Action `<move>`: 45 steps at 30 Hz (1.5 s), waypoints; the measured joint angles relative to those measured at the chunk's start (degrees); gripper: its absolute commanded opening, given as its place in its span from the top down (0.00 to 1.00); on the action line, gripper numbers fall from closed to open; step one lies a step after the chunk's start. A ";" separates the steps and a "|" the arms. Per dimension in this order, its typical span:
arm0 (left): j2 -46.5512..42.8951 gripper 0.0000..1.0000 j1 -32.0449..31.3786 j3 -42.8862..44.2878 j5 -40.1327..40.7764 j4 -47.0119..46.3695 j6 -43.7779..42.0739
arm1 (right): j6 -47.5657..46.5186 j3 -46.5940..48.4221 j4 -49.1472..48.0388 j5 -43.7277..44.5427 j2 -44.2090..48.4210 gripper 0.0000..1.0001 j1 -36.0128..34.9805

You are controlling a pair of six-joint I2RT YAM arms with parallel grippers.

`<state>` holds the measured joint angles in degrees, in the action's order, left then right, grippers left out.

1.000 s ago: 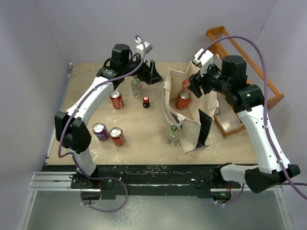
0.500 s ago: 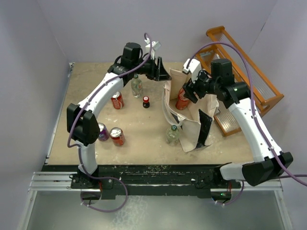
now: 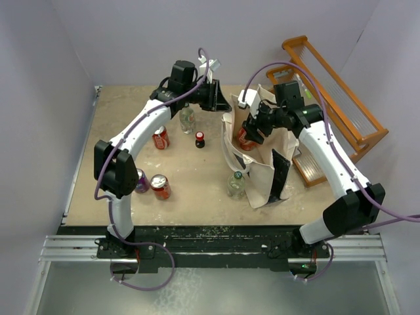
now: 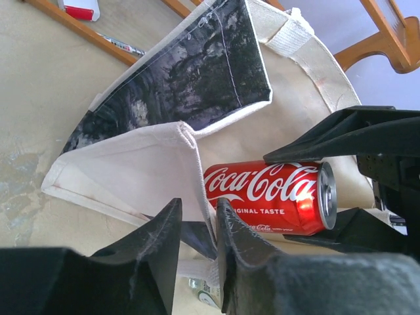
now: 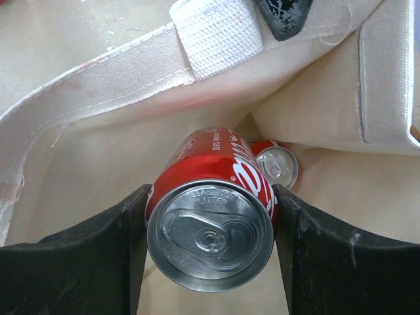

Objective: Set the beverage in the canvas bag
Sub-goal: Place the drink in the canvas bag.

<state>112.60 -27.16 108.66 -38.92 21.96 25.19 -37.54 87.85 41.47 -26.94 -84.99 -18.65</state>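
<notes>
Table [image 3: 118, 131], left part: a red can [image 3: 160, 186] and a clear bottle [image 3: 187, 118] are seen standing among other drinks.
Left gripper [image 4: 199, 220]: the rim of the canvas bag [image 3: 259, 174] is straddled by narrowly spread fingers; whether it is pinched cannot be told.
Canvas bag: set upright mid-table with its mouth open; a second can [image 5: 277, 165] is seen at its bottom.
Right gripper [image 5: 210, 197]: clenched on the cola can [image 5: 216, 157], which is pressed from both sides.
Cola can: held inside the bag's mouth, above the second can.
Rack [image 3: 341, 98]: placed just right of the bag.
</notes>
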 measured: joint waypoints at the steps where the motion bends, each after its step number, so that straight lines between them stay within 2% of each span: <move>1: 0.00 0.74 0.00 0.00 -0.07 -0.07 0.13 | -0.46 -0.02 0.00 -0.31 -0.17 0.68 0.00; 8: -0.02 0.95 0.00 -1.03 -1.27 -1.68 0.37 | -2.71 -0.02 -0.04 -1.03 -0.70 0.68 -0.02; 12: -0.02 0.99 0.00 -1.75 -2.25 -2.32 0.35 | -3.19 -0.24 -0.28 -0.66 -1.68 0.68 -0.02; 25: -0.02 1.00 0.00 -2.64 -4.87 -4.59 -0.50 | -0.46 -4.26 -3.82 5.22 -5.70 0.68 -0.04; 45: -0.02 0.99 0.00 -2.84 -5.29 -4.57 -1.81 | 4.00 -8.52 -10.51 5.51 -9.22 0.65 -0.96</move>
<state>112.57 -27.16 105.82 -44.21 17.39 23.38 -33.54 79.33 30.96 -21.43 -94.21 -19.62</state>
